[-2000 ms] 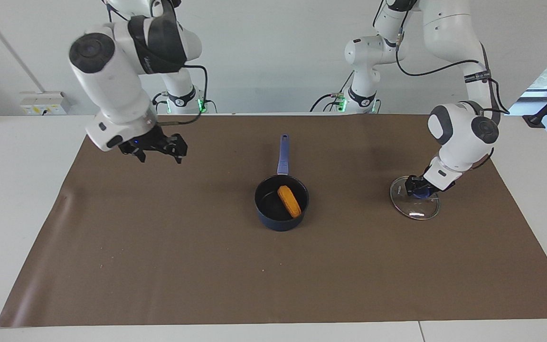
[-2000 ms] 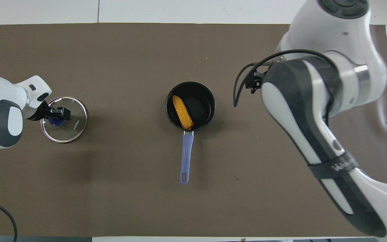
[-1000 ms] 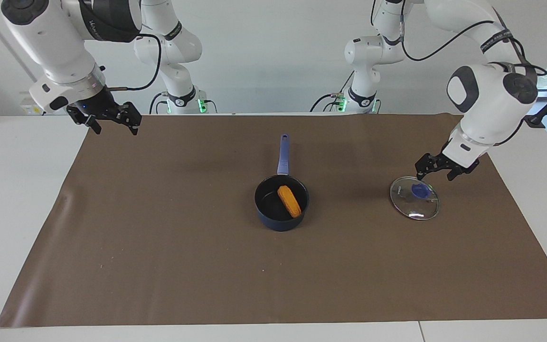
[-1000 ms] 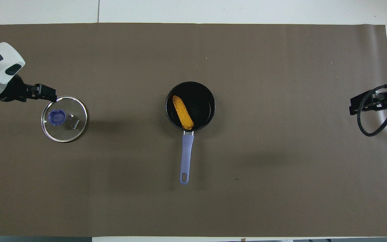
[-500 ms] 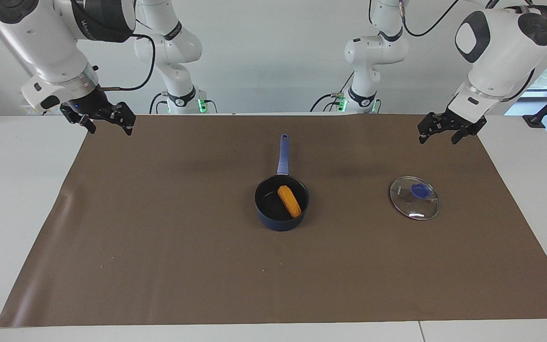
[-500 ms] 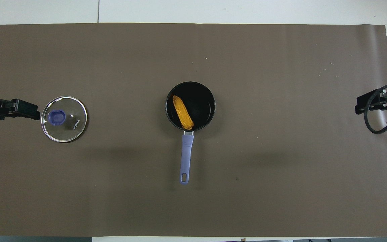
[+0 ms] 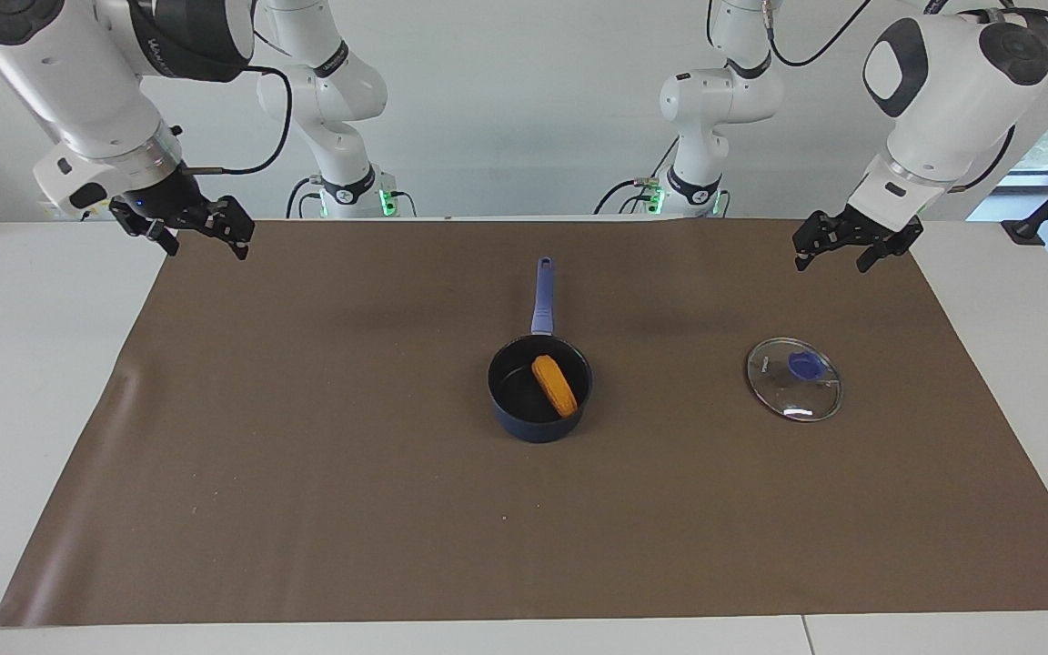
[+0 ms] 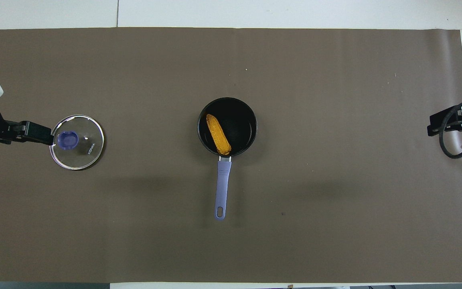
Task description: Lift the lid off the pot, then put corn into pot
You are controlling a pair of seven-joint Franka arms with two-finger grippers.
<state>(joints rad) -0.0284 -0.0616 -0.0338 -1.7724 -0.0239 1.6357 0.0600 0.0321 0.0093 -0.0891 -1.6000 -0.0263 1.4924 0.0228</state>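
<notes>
The corn [image 7: 554, 385] lies inside the pot [image 7: 539, 388], which stands at the middle of the brown mat [image 7: 306, 437]. The cob's long axis runs slantwise across the pot floor, 1 end toward the handle [image 7: 542, 296], which points straight at the robots' edge of the desk. The lid [image 7: 794, 378] lies flat on the mat toward the left arm's end, knob [image 7: 805, 365] up, well apart from the pot and about level with it.

Both halves of the task look done: lid off, corn in.

The left gripper [image 7: 854, 242] hangs high over the left arm's end of the mat, about midway along that side, its fingers spread wide and holding nothing. In the overhead view its tip overlaps the lid's rim, but the facing view shows it well clear and raised. The right gripper [image 7: 189, 228] hangs over the matching place at the right arm's end, fingers also wide and empty.

If any move remained, the relation that counts is this: the lid lies away from the robots' edge and below the left fingers, so the left arm is plainly the nearer to it; the pot sits midway between the 2 arms.
</notes>
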